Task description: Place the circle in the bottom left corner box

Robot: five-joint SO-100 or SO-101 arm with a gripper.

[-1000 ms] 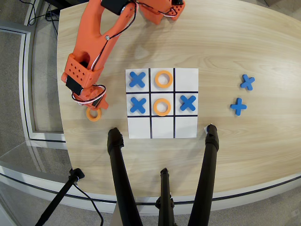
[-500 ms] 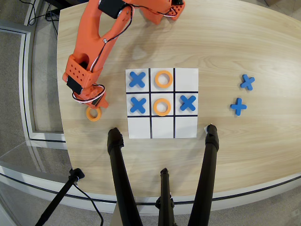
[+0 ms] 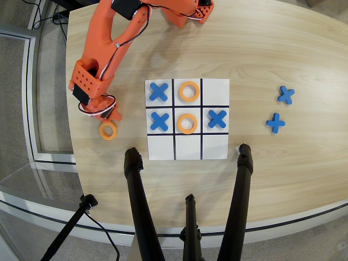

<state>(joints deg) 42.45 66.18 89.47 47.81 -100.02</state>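
An orange ring (image 3: 108,130) lies flat on the wooden table, left of the paper grid (image 3: 215,92). My orange gripper (image 3: 112,116) hangs just above the ring's upper edge, fingertips pointing down at it; whether it touches the ring cannot be told, but the jaws stand part open. The bottom left cell (image 3: 161,147) of the grid is bare white. Two more orange rings lie in the top middle cell (image 3: 188,91) and the centre cell (image 3: 187,123). Blue crosses lie in the top left (image 3: 159,92), middle left (image 3: 159,120) and middle right (image 3: 217,119) cells.
Two loose blue crosses (image 3: 286,95) (image 3: 275,123) lie on the table right of the grid. Black tripod legs (image 3: 137,196) (image 3: 242,185) rise over the table's near edge, just below the grid. The arm's base (image 3: 190,13) stands at the far edge.
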